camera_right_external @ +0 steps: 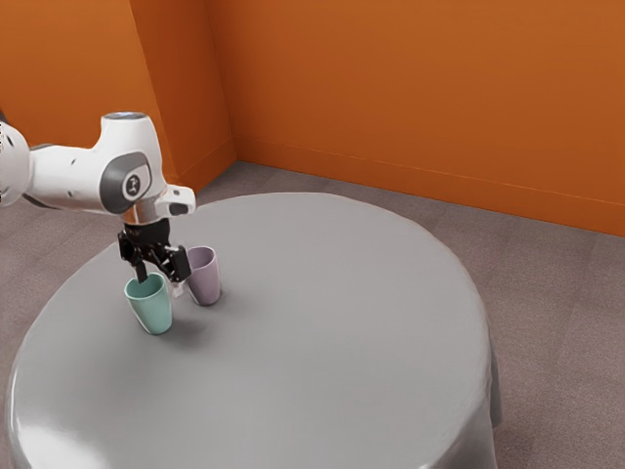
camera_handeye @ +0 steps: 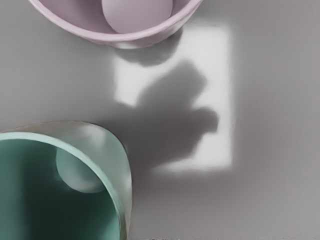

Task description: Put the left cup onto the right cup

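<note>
Arm (camera_right_external: 68, 176) comes in at the exterior view's left, w/ the gripper (camera_right_external: 156, 272) hanging low over the green cup (camera_right_external: 149, 305) in the lower left part of that view. Fingers look spread, not pinching anything. One seems to sit over the cup's mouth and the other just outside its wall on the purple-cup side, but I can't tell if either touches. The green cup is the left one, i.e. the one to move. It stands upright on the table (camera_right_external: 342, 322), mouth up. Just beside it, toward the exterior view's right and a bit further back, is the purple cup (camera_right_external: 204, 277), also upright. There's a narrow gap btwn them and they don't touch. In the wrist view both are empty: the green cup (camera_handeye: 30, 195) shows a bare pale floor, and so does the purple cup (camera_handeye: 75, 12), w/ the hand's shadow (camera_handeye: 170, 125) on the tabletop btwn them. Handling, as I judge it: small, thin-walled, rigid, prob. light, and smooth enough to slip. It tapers toward the base, so a squeeze around the outside could slide. Best hold is a pinch on the rim wall, one finger in and one out, on the side by the purple cup. Since it's empty, tilting spills nothing, but it should stay level so it drops squarely onto the purple cup. The rest of the table runs off to the exterior view's right.
</note>
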`<action>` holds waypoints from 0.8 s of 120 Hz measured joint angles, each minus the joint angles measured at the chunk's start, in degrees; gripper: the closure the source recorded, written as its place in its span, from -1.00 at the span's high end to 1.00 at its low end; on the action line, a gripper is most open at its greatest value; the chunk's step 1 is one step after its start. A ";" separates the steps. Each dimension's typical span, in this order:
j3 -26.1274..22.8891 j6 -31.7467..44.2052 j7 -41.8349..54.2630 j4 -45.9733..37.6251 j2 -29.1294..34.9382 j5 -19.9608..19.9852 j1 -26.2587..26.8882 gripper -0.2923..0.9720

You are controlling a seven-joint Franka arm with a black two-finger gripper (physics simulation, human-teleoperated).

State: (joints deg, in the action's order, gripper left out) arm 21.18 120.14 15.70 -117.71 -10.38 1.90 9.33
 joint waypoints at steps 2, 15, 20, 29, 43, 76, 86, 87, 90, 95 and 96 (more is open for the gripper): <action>0.00 0.04 0.09 -0.10 -0.10 0.01 -0.02 0.54; 0.00 0.30 0.55 -0.39 -0.89 0.08 -0.30 0.54; 0.00 0.39 0.69 -0.42 -1.20 0.09 -0.33 0.54; 0.00 0.60 0.93 -0.47 -1.50 0.10 -0.35 0.54; 0.00 0.90 1.25 -0.67 -1.82 0.13 -0.35 0.54; 0.00 1.68 1.80 -1.09 -2.30 0.14 -0.35 0.54; 0.00 2.34 1.91 -2.09 -2.52 0.13 -0.41 0.54; 0.00 2.41 1.92 -2.17 -2.54 0.13 -0.42 0.54; 0.00 2.65 1.94 -2.35 -2.60 0.13 -0.42 0.54; 0.00 3.04 1.98 -2.53 -2.75 0.12 -0.39 0.54; 0.00 3.11 1.99 -2.54 -2.78 0.12 -0.38 0.54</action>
State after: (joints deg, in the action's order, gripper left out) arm 21.18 123.25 17.69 -120.25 -13.17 2.03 8.95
